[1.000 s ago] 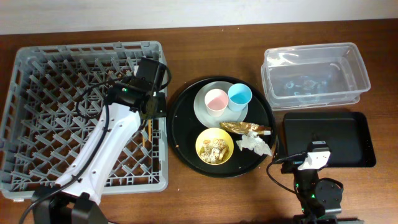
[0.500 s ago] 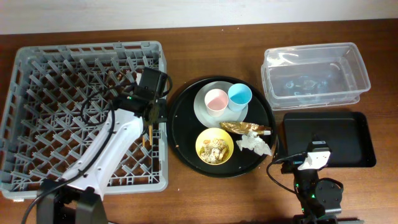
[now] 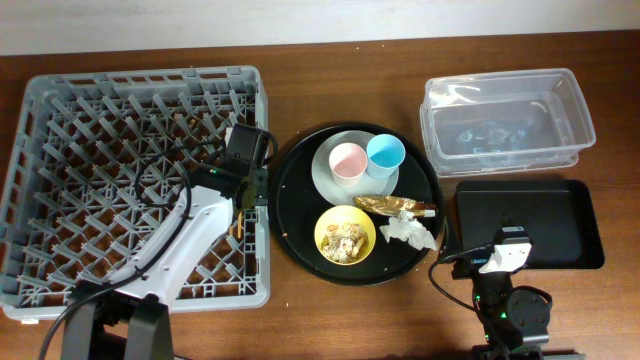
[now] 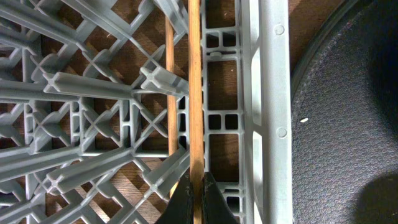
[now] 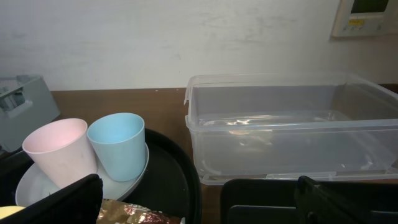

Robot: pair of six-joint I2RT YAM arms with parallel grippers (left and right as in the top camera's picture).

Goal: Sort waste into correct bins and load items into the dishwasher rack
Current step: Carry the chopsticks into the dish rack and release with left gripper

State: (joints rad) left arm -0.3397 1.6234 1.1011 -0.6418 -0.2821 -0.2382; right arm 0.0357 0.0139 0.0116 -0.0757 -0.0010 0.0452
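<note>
My left gripper (image 4: 196,193) is shut on a thin wooden chopstick (image 4: 196,93) that lies along the right edge of the grey dishwasher rack (image 3: 60,150); a second chopstick (image 4: 170,81) lies beside it among the pegs. In the overhead view the left gripper (image 3: 243,197) is over the rack's right side. The pink cup (image 3: 348,160) and blue cup (image 3: 385,153) stand on the grey-green plate (image 3: 325,178). The yellow bowl (image 3: 326,228) holds food scraps (image 3: 346,242). The foil wrapper (image 3: 395,206) and napkin (image 3: 408,233) lie beside it. My right gripper (image 5: 199,205) is open and empty.
The cups, plate, bowl and waste all sit on a large round black tray (image 3: 295,190) right of the rack. The clear tub (image 3: 505,120) stands at the back right, the shallow black tray (image 3: 530,222) in front of it. The right arm (image 3: 505,255) rests at the front.
My left gripper has moved down over the rack's right side with the chopstick in it. The right arm has not moved.
</note>
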